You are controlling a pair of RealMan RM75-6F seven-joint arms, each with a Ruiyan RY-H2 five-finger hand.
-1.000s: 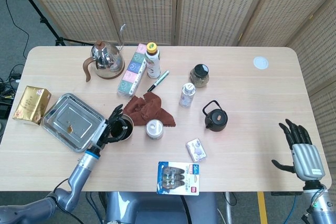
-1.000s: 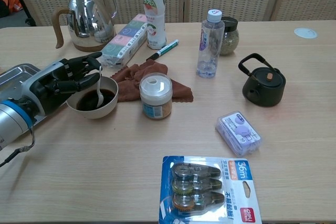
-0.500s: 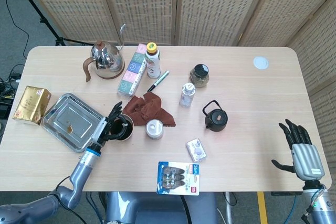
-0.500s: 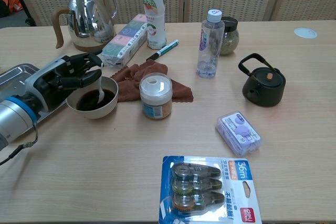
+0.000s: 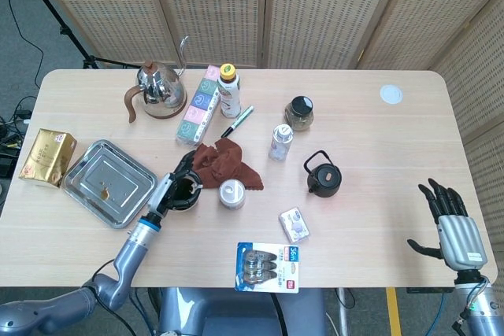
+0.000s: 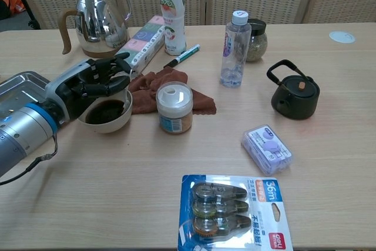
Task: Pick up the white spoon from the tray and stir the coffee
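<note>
Now the left hand (image 6: 88, 86) hangs over the near-left rim of the bowl (image 6: 115, 123) of coffee (image 6: 106, 111), fingers curled inward above the dark liquid. The spoon shows in the chest view; the fingers hold it by the stem, and it reaches down into the bowl. From the head view the left hand (image 5: 175, 190) overlaps the bowl (image 5: 191, 199) from the left and hides most of it.

The tray (image 5: 109, 182) lies just left of the bowl on the worktop (image 5: 370, 155), with a small brown spot on its floor. A brown cloth (image 6: 188, 92) lies crumpled just behind the bowl, and a white-lidded jar (image 6: 174, 108) stands just to the right of it. Behind these are a steel kettle (image 6: 97, 19), a pastel box (image 6: 141, 42), a bottle (image 6: 173, 12) with a yellow cap and a marker (image 6: 183, 56).

The right hand (image 5: 453, 226) hovers at the right edge of the worktop, well apart from everything, fingers spread wide and holding nothing.
</note>
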